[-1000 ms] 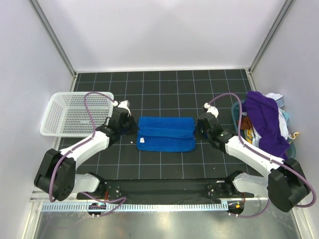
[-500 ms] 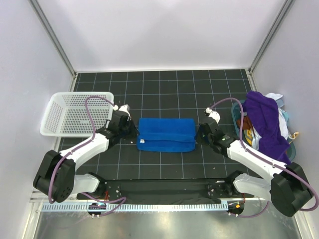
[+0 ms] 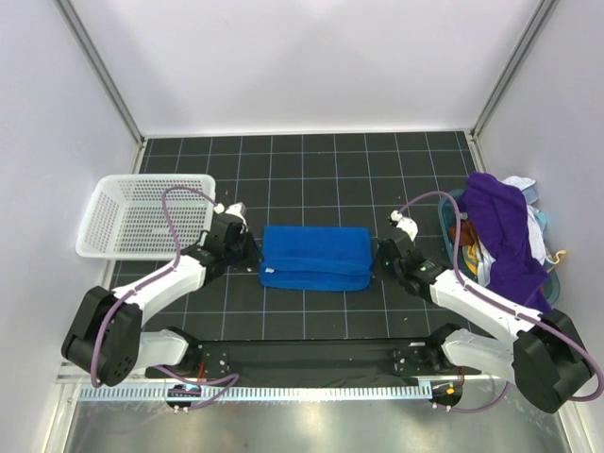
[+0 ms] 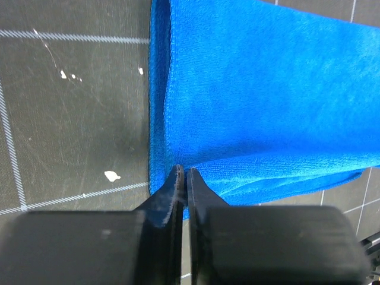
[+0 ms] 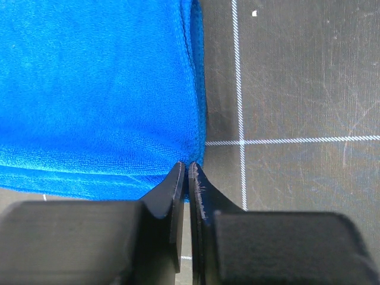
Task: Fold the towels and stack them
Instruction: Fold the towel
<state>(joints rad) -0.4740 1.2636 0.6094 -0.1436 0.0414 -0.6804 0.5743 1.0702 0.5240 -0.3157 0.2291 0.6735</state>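
The royal blue towel (image 3: 314, 257) lies folded on the black mat between the arms; it also shows in the left wrist view (image 4: 267, 95) and the right wrist view (image 5: 95, 89). My left gripper (image 3: 253, 255) is shut on its left near corner (image 4: 183, 172). My right gripper (image 3: 379, 257) is shut on its right near corner (image 5: 186, 165). The top layer lies drawn over almost to the near edge. The deep purple towel (image 3: 500, 226) lies crumpled at the far right on a pile, with the white towel (image 3: 540, 231) beside it.
A white perforated basket (image 3: 142, 215) stands at the left, close behind my left arm. The pile at the right sits in a teal container (image 3: 557, 283). White walls and metal posts close in the mat on three sides.
Both grippers have moved toward the near edge, drawing the blue towel's top layer over the lower one. The towel still looks about as wide and folded much the same.
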